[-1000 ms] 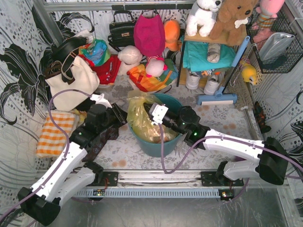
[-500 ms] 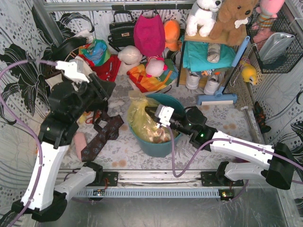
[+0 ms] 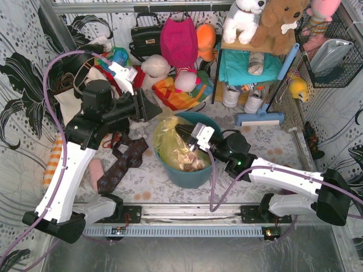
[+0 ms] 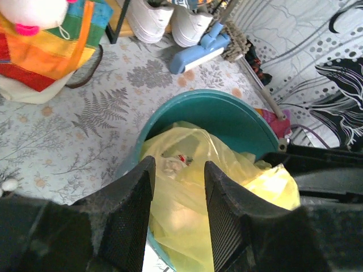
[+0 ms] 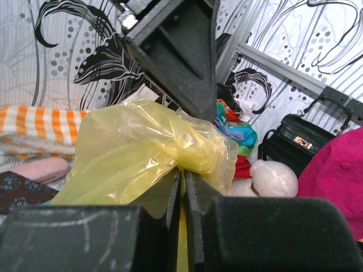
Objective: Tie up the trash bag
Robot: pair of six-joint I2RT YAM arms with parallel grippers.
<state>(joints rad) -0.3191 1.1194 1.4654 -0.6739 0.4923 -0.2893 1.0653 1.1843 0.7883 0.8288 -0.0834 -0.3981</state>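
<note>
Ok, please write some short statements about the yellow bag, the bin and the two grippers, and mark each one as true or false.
1. The trash bag sits inside the teal bin. True.
2. The left gripper is shut on the bag. False: it is open above the bag and holds nothing.
3. The right gripper pinches the bag's plastic. True.
4. The dark tie lies inside the bin. False: it lies on the table, left of the bin.
</note>
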